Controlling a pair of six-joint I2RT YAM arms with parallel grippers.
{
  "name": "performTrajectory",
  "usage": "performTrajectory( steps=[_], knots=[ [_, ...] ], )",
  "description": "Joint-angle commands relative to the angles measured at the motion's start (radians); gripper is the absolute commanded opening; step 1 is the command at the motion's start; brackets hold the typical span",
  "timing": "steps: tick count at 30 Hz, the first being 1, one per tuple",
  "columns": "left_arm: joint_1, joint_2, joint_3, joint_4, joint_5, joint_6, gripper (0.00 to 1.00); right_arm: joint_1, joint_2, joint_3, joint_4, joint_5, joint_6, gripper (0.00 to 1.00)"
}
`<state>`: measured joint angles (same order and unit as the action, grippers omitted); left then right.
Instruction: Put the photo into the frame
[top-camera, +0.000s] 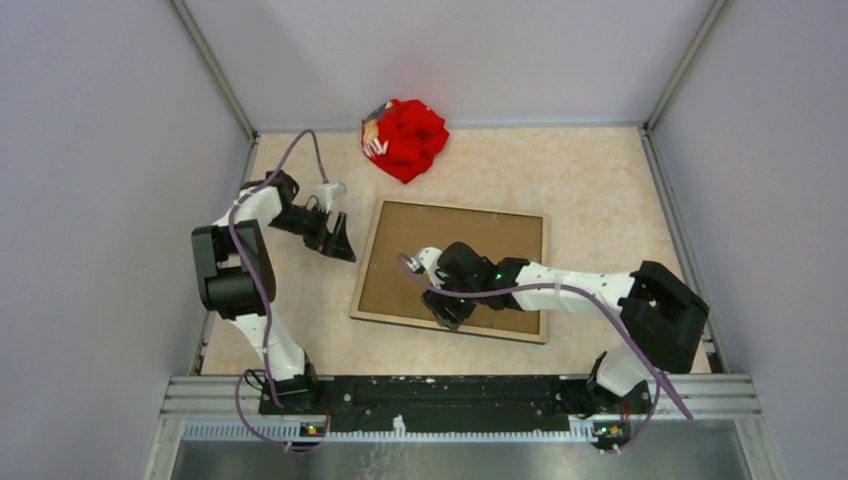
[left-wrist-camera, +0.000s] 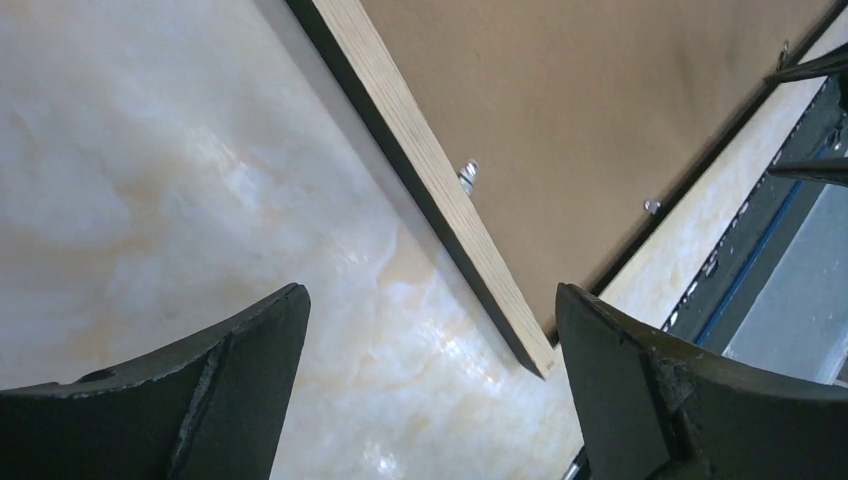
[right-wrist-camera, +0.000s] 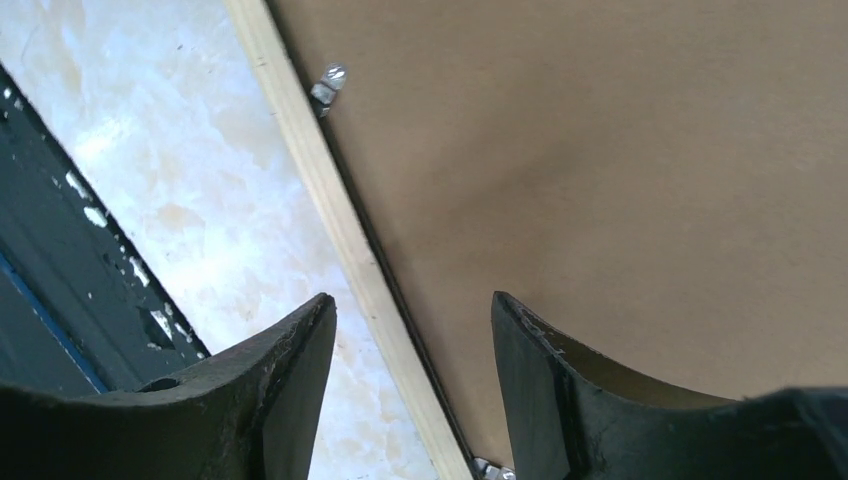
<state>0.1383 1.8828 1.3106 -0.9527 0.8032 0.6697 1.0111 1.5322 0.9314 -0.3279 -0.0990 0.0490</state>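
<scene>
Both the left pincer, beside the thin rectangular wood-backed frame, and the right pincer, above the brown-backed photo lying face down inside it, stand released and empty over the cream marbled counter enclosed by grey walls.

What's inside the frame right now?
The photo lies in it back up, its brown board filling the frame's light wood rim, with small metal tabs at the edge. Its printed side faces the table, hidden; the right arm covers part of the board.
</scene>
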Motion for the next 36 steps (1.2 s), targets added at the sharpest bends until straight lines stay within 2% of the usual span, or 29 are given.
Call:
performTrajectory(
  steps=[1, 5, 15, 22, 25, 28, 33, 36],
  knots=[
    [0.027, -0.15, -0.085, -0.057, 0.027, 0.116, 0.99, 0.073, 0.037, 0.023, 0.052, -0.04, -0.081, 0.57],
    [0.056, -0.198, -0.131, -0.07, 0.054, 0.156, 0.99, 0.114, 0.071, 0.005, 0.076, -0.005, -0.09, 0.51],
    [0.083, -0.238, -0.153, -0.129, 0.099, 0.243, 0.99, 0.122, 0.091, -0.024, 0.112, 0.091, -0.092, 0.35],
    [0.084, -0.25, -0.154, -0.14, 0.105, 0.264, 0.99, 0.141, 0.123, -0.014, 0.087, 0.158, -0.11, 0.31],
    [0.084, -0.257, -0.149, -0.141, 0.109, 0.265, 0.99, 0.154, 0.13, -0.009, 0.078, 0.196, -0.114, 0.19],
    [0.083, -0.281, -0.149, -0.142, 0.108, 0.279, 0.99, 0.158, 0.145, 0.026, 0.05, 0.239, -0.102, 0.01],
    [0.085, -0.4, -0.153, -0.197, 0.127, 0.439, 0.99, 0.15, 0.135, 0.189, -0.06, 0.292, -0.076, 0.0],
    [0.084, -0.536, -0.168, -0.264, 0.153, 0.681, 0.99, 0.104, 0.119, 0.308, -0.114, 0.204, -0.042, 0.0]
  ],
)
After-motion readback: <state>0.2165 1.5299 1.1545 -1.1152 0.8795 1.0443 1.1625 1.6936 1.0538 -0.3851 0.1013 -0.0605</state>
